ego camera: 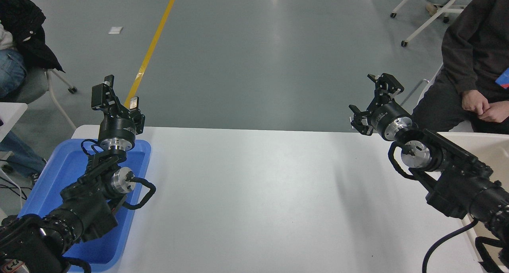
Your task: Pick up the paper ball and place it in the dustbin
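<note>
The paper ball is not in view. The cream-beige dustbin (483, 139) stands at the table's right edge, mostly hidden behind my right arm. My right gripper (372, 102) is open and empty. It is raised above the table's far right edge, left of the dustbin, and points away from me. My left gripper (119, 93) is open and empty, parked level, pointing away from me, just past the far end of the blue tray (43, 185) at the lower left.
A person sits at the far right with hands (485, 108) folded just beyond the dustbin. Another person sits at the far left edge. A white chair (429, 14) stands on the floor behind.
</note>
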`<action>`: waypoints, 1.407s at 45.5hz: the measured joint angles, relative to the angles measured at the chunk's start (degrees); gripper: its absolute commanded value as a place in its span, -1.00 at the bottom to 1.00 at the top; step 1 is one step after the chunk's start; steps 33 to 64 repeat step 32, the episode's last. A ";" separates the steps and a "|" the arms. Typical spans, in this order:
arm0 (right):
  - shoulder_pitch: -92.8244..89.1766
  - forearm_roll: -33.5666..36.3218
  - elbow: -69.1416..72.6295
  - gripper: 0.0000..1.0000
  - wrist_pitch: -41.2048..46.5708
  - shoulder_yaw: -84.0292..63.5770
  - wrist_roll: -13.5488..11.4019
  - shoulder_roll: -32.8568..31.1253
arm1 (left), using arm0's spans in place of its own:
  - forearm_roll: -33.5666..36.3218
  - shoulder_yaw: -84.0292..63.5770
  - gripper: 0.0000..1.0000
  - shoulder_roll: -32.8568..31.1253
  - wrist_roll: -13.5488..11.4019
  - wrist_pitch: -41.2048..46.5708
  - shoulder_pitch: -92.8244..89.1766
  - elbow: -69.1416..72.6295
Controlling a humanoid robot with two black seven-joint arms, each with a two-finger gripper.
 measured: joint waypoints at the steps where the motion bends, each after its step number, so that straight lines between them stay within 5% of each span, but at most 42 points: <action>1: -0.37 0.87 0.04 1.00 0.81 0.46 0.05 0.31 | 0.00 0.00 0.99 0.00 0.00 0.00 0.00 0.00; 32: -9.63 7.88 -4.78 1.00 16.50 5.05 0.40 5.47 | 0.00 -0.06 0.99 0.00 0.00 0.00 0.00 -0.01; 64: -9.63 7.88 -4.78 1.00 16.50 5.05 0.40 5.47 | 0.00 -0.06 0.99 0.00 0.00 0.00 0.00 -0.01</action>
